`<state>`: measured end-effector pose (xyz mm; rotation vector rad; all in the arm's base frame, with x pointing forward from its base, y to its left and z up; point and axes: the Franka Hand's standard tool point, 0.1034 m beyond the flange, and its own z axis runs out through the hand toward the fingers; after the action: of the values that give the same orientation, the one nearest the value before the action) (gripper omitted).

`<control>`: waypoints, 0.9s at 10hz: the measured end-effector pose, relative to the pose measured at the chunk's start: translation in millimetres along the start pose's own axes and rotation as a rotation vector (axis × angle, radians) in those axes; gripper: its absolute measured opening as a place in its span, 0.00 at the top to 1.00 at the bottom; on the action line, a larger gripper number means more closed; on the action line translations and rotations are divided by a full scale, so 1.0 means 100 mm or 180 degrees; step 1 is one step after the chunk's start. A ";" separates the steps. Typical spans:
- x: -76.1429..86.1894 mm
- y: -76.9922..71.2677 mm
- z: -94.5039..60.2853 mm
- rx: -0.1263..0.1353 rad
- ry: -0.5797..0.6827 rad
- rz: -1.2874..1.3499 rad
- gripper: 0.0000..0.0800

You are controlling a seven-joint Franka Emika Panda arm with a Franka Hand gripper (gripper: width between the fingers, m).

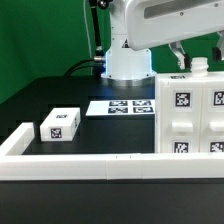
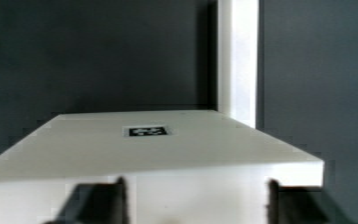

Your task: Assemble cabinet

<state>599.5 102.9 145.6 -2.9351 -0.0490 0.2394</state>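
Tool [image 1: 188, 58]: it is hanging from the white arm [image 1: 170, 22] at the exterior view's upper right, just over the top edge of the cabinet [image 1: 190, 112].
Tool state: in the wrist view the tool [image 2: 197, 205] is showing its two dark fingers [image 2: 98, 205] standing well apart, not closed together. Whether they are touching anything cannot be told.
Cabinet: it is standing on the black worktop [image 1: 100, 135] at the exterior view's right. It is showing square black-and-white tags on its white front and is running out of the picture at the right edge.
Cabinet under the tool: in the wrist view a broad white face [image 2: 158, 150] with one small tag [image 2: 147, 130] is dropping away beneath the tool. Its near edge is reaching across both fingers, and it appears to be the cabinet's side.
Small drawer box [image 1: 60, 125]: it is lying alone on the worktop at the exterior view's left, with a tag facing up. It is well apart from both the tool and the cabinet.
Rail [image 1: 90, 166]: the long low white piece is running along the near side of the worktop and turning back at the exterior view's left. It is passing just in front of the cabinet.
Marker board [image 1: 125, 105]: it is lying flat between the arm's base and the small drawer box, beside the cabinet.
White strip [image 2: 238, 50]: it is showing beyond the white face in the wrist view, and what it is cannot be told.
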 end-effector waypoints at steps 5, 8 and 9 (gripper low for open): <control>0.00 0.00 0.01 0.0000 -0.0004 0.0000 0.19; -0.06 0.05 -0.05 -0.0015 0.0004 0.0014 0.19; -0.18 0.21 -0.12 -0.0051 0.0013 -0.0057 0.19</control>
<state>584.1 79.0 156.1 -2.9497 -0.0768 0.2314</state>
